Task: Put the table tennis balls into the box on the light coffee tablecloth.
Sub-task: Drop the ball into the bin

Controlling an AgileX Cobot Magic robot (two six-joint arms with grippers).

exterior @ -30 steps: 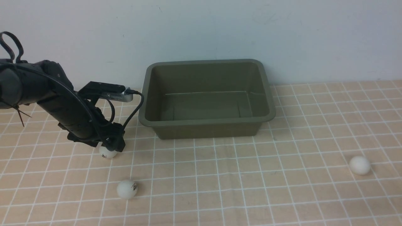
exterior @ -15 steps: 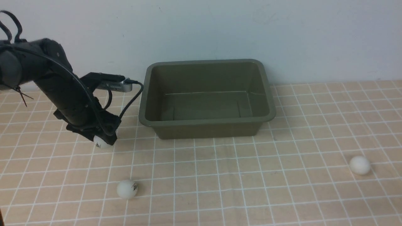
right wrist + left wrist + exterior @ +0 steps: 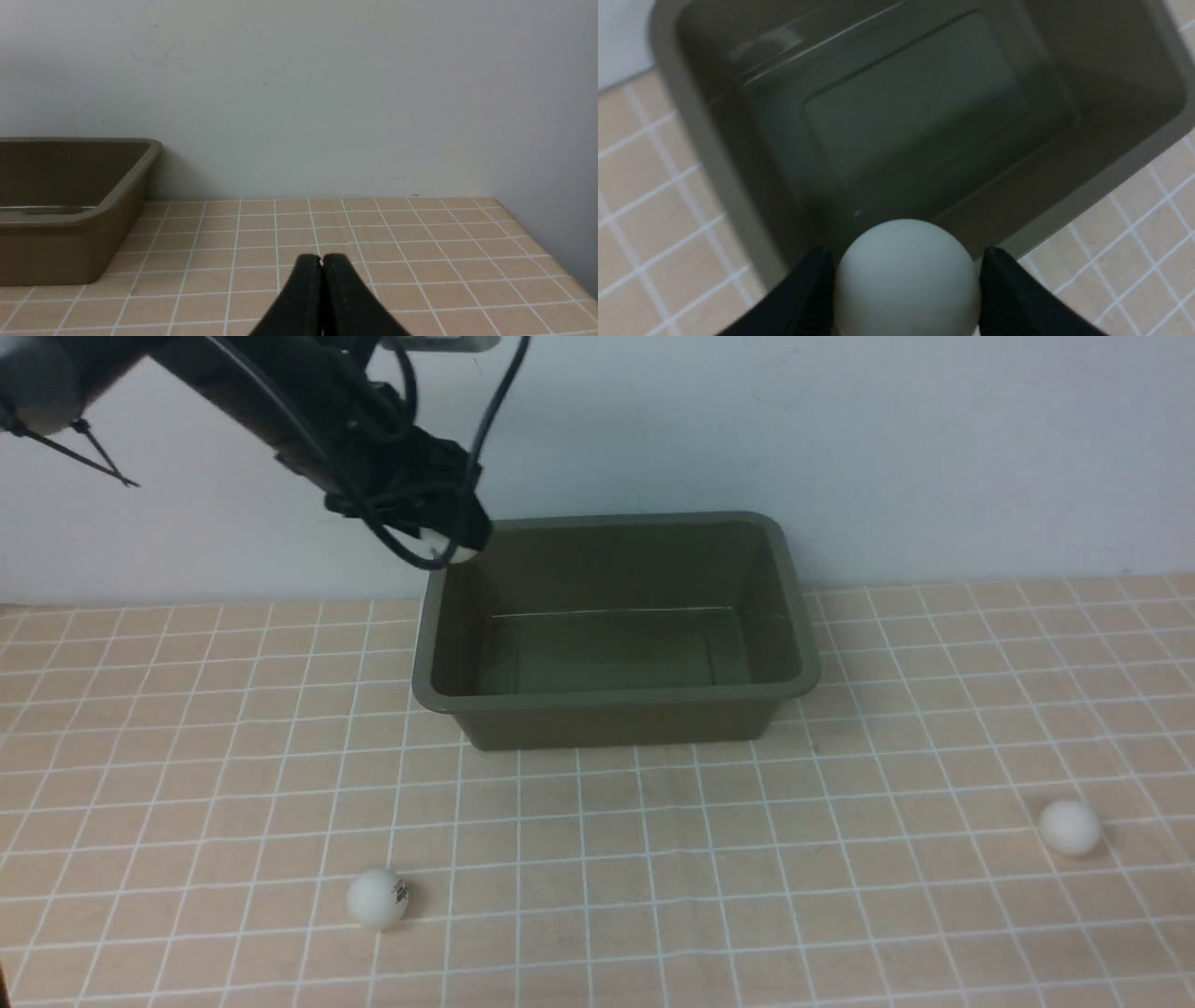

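My left gripper (image 3: 446, 547) is raised over the far left corner of the olive-green box (image 3: 616, 705) and is shut on a white table tennis ball (image 3: 906, 275), held between both black fingers (image 3: 810, 284). Its wrist view looks down into the bare box (image 3: 714, 154). Two more table tennis balls lie on the light coffee tablecloth (image 3: 653, 859): one with a dark mark at the front left (image 3: 376, 898), one at the right (image 3: 1069, 827). My right gripper (image 3: 321, 259) is shut and empty, high over the cloth, to the right of the box (image 3: 70, 242).
A pale wall (image 3: 840, 448) runs right behind the box. The cloth's right edge (image 3: 542, 242) shows in the right wrist view. The left arm and its cable (image 3: 280, 401) reach across the upper left of the front view.
The left gripper closed on the ball at the left of the cloth, lifted it and carried it up and to the right, over the box's far left corner. Other balls have not moved.
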